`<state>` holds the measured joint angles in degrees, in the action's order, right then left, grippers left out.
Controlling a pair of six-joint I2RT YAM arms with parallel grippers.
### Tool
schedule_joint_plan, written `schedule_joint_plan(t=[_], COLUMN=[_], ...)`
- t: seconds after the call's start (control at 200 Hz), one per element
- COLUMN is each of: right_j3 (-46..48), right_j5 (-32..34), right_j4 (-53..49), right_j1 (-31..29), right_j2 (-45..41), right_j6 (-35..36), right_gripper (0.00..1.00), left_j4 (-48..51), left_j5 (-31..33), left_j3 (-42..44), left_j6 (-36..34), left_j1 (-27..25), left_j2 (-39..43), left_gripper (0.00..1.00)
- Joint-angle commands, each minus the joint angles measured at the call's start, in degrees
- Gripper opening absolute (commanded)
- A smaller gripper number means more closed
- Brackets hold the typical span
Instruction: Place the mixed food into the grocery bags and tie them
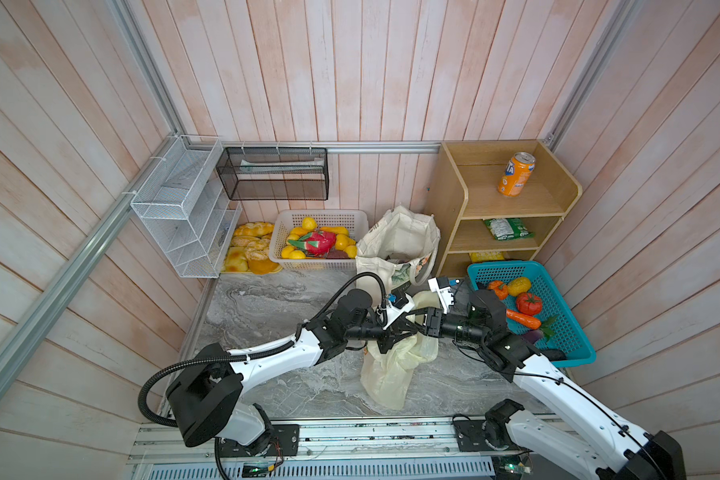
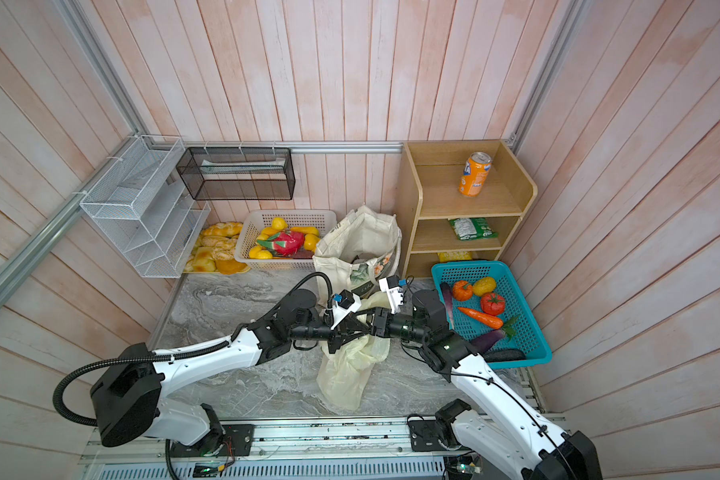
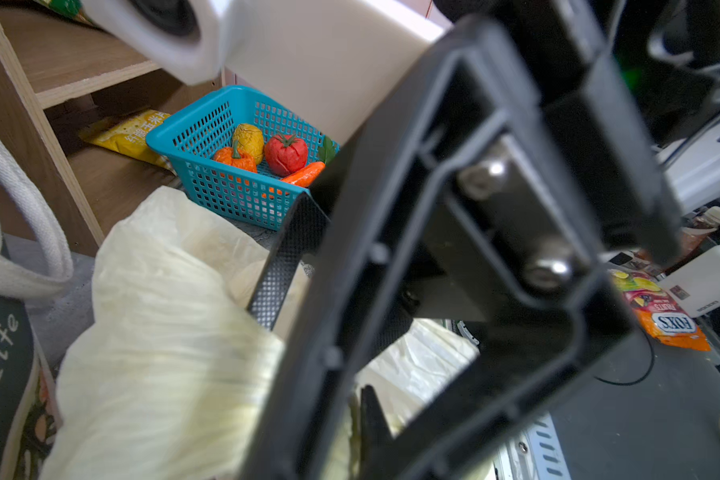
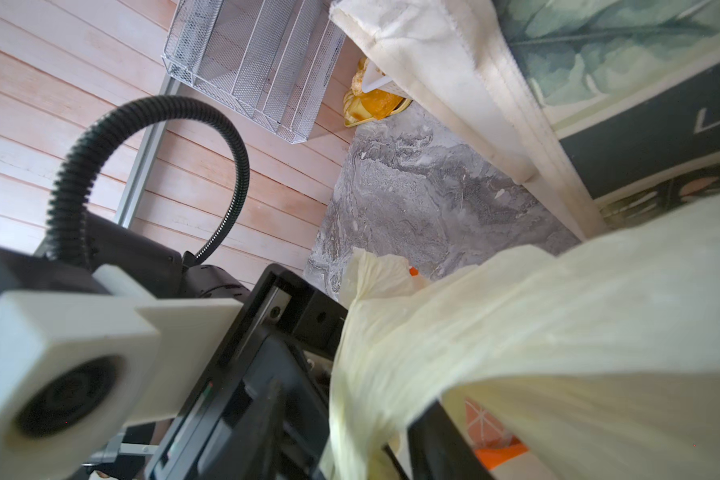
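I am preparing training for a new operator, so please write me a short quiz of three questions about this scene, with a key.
1. True or false: the orange soda can stands on the top shelf of the light wooden shelf unit.
2. Where is the thin pale-yellow plastic bag? A) inside a teal basket; B) on the grey marbled tabletop; C) in a wire rack.
3. What stands between the white lattice plastic basket of fruit and that shelf unit?

Key: 1 true; 2 B; 3 the cream canvas tote bag with green leaf print.
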<state>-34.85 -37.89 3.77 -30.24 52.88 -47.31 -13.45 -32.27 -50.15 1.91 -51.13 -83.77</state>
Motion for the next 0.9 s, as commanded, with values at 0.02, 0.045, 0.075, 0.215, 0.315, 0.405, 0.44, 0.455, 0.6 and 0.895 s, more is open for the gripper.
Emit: schedule_joint_plan(t=[0.02,0.045,0.075,0.215,0.315,0.405,0.44,0.455,0.6,0.895], right_j3=[0.99,1.16,1.17,1.92,2.73,3.3,3.63,3.81,5.93,9.85], right_j5=[0.75,0.84,0.84,0.97,0.41,-0.3,-0.59,-0.67,-3.4,-8.71], right_j4=[2.54,2.66,2.55,2.5,3.37,4.49,5.05,5.26,9.3,18.17], right_j1=[-0.95,-0.87,-0.87,-0.7,-0.52,-0.3,-0.2,-0.13,0.78,2.72], right_j2=[0.17,0.11,0.05,-0.54,-1.0,-1.38,-1.54,-1.58,-2.39,-4.62], right_j6=[-1.0,-1.07,-0.94,-0.47,-0.24,0.39,0.58,0.66,1.25,0.92], right_gripper=[0.13,0.07,0.02,0.0,0.0,0.0,0.0,0.0,0.0,0.0], left_j4=[-0.95,-1.11,-1.26,-3.05,-3.71,-4.02,-4.33,-4.45,-4.53,-3.5], left_j5=[-0.47,-0.52,-0.53,1.55,4.12,5.84,6.02,6.14,6.57,3.74], left_j3=[-1.49,-1.16,-0.73,3.05,5.85,7.95,8.75,9.01,10.86,10.55], left_j6=[-1.38,-1.39,-1.43,-0.79,-0.25,0.38,0.78,1.03,2.13,1.4], left_j1=[-0.28,-0.33,-0.28,-0.19,0.36,1.28,1.96,2.18,4.95,5.43], left_j2=[1.16,1.63,2.23,6.95,11.32,14.94,16.1,16.52,18.37,14.61], left_gripper=[0.25,0.28,0.31,0.42,0.47,0.51,0.51,0.52,0.54,0.43])
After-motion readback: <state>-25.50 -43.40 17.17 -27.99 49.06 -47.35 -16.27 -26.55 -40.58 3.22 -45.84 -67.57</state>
